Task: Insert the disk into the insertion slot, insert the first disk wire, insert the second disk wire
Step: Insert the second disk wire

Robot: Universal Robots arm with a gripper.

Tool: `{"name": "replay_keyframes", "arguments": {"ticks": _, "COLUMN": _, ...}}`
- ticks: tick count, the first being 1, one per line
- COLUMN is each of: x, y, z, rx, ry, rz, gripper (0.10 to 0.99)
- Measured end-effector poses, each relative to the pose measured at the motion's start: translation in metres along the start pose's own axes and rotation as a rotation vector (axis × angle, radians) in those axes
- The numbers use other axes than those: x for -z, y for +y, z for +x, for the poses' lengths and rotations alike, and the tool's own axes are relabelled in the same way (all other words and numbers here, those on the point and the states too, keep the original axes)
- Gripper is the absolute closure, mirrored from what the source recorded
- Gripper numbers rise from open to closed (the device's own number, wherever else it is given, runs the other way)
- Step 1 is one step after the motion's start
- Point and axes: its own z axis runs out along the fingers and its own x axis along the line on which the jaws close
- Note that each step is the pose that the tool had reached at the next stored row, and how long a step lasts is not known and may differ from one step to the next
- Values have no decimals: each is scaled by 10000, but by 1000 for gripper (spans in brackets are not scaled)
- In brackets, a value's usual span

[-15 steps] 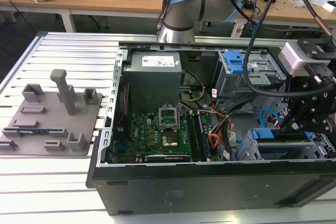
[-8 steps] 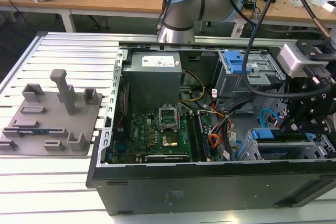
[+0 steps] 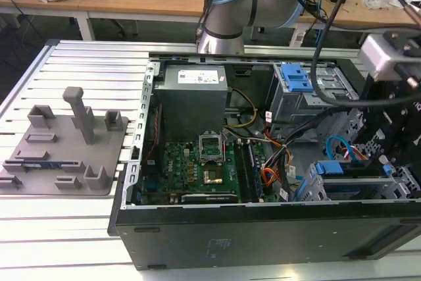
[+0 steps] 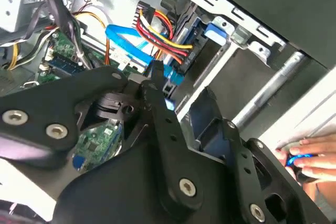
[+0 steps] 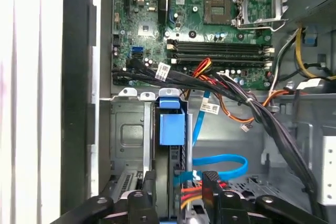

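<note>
The jaws of the gripper (image 5: 180,184) were partly open. In the first wrist view they stood either side of the rear end of the disk (image 5: 172,127), but the plugs and cabling crowding the space between them hid any contact. In the second wrist view the gripper (image 4: 153,83) sat right against the small blue plug where the second disk wire (image 4: 123,38) ended.

The disk lay seated in the insertion slot (image 5: 128,135), and its blue carrier showed low toward the exterior view's right. The first disk wire (image 4: 163,32), the red, orange and yellow bundle, ran down to the disk's end just beside that blue plug and looked plugged in. We therefore judged the step in hand to be the seating of the second disk wire, whose light-blue loop (image 5: 220,161) curved close by the jaws.

To do this well, we thought the plug had to be kept square to its socket and pushed straight along the disk's length, because a tilted plug would jam or bend. The push had to be gentle, and the neighbouring bundle had to be left undisturbed. The loop needed slack, clear of the thick black cable sleeve (image 5: 273,129) crossing above the bay.

A person's hand (image 4: 310,156) rested outside the case, well apart from the work.
</note>
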Motion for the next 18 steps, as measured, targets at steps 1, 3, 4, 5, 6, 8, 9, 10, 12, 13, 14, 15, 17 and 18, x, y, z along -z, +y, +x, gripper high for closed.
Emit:
{"name": "replay_keyframes", "arguments": {"ticks": 1, "x": 46, "y": 1, "z": -2, "rx": -1, "ry": -2, "rz": 0, "gripper": 608}}
{"name": "replay_keyframes", "arguments": {"ticks": 3, "x": 157, "y": 3, "z": -7, "rx": 0, "ry": 5, "rz": 1, "gripper": 608}}
{"name": "replay_keyframes", "arguments": {"ticks": 4, "x": 200, "y": 3, "z": -10, "rx": 0, "ry": 5, "rz": 3, "gripper": 608}}
{"name": "replay_keyframes", "arguments": {"ticks": 5, "x": 246, "y": 4, "z": -13, "rx": 1, "ry": 8, "rz": 8, "gripper": 624}}
{"name": "replay_keyframes", "arguments": {"ticks": 6, "x": 254, "y": 4, "z": -13, "rx": 0, "ry": 11, "rz": 9, "gripper": 690}}
{"name": "replay_keyframes", "arguments": {"ticks": 8, "x": 254, "y": 4, "z": -13, "rx": 0, "ry": 9, "rz": 11, "gripper": 757}}
{"name": "replay_keyframes", "arguments": {"ticks": 9, "x": 255, "y": 4, "z": -13, "rx": 1, "ry": 10, "rz": 11, "gripper": 812}}
{"name": "replay_keyframes", "arguments": {"ticks": 10, "x": 255, "y": 4, "z": -13, "rx": 1, "ry": 10, "rz": 11, "gripper": 875}}
{"name": "replay_keyframes", "arguments": {"ticks": 12, "x": 255, "y": 4, "z": -13, "rx": 2, "ry": 10, "rz": 11, "gripper": 980}}
{"name": "replay_keyframes", "arguments": {"ticks": 13, "x": 255, "y": 4, "z": -13, "rx": 1, "ry": 11, "rz": 10, "gripper": 980}}
{"name": "replay_keyframes", "arguments": {"ticks": 14, "x": 255, "y": 4, "z": -13, "rx": 2, "ry": 11, "rz": 10, "gripper": 980}}
{"name": "replay_keyframes", "arguments": {"ticks": 15, "x": 255, "y": 4, "z": -13, "rx": 2, "ry": 10, "rz": 11, "gripper": 980}}
{"name": "replay_keyframes", "arguments": {"ticks": 17, "x": 255, "y": 4, "z": -13, "rx": 3, "ry": 10, "rz": 10, "gripper": 980}}
{"name": "replay_keyframes", "arguments": {"ticks": 18, "x": 255, "y": 4, "z": -13, "rx": 4, "ry": 10, "rz": 10, "gripper": 980}}
